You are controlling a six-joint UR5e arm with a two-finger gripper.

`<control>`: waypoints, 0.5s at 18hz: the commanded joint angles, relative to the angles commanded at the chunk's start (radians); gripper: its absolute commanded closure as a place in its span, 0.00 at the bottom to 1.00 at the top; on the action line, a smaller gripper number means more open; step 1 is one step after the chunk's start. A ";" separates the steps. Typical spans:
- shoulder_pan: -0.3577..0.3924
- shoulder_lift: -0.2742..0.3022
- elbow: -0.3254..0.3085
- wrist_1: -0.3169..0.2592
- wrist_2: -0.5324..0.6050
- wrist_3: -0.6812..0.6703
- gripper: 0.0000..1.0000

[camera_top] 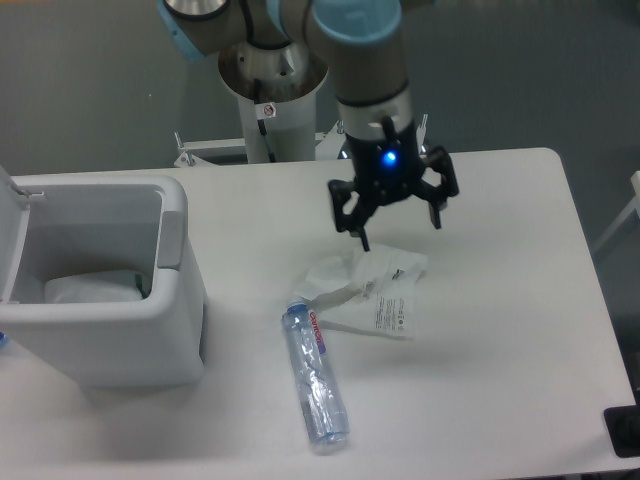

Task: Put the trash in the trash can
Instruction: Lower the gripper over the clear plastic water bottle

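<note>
Gripper (398, 232) hangs wide open, empty, high above the crumpled white wrapper (372, 291); plastic bottle (315, 375) lies beside it

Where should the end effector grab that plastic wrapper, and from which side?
Probably the raised crumpled fold at the wrapper's upper left, coming straight down. The rest lies flat on the table; the open end effector still hangs high above.

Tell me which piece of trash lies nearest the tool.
The white wrapper, directly under the open tool; the clear bottle lies farther off, toward the table's front edge.
</note>
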 joint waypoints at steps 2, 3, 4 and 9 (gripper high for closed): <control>0.008 -0.018 0.003 0.005 0.008 0.002 0.00; 0.008 -0.031 0.008 0.005 0.015 0.002 0.00; 0.008 -0.038 0.014 0.003 0.018 0.000 0.00; -0.004 -0.185 0.043 0.011 0.015 -0.021 0.00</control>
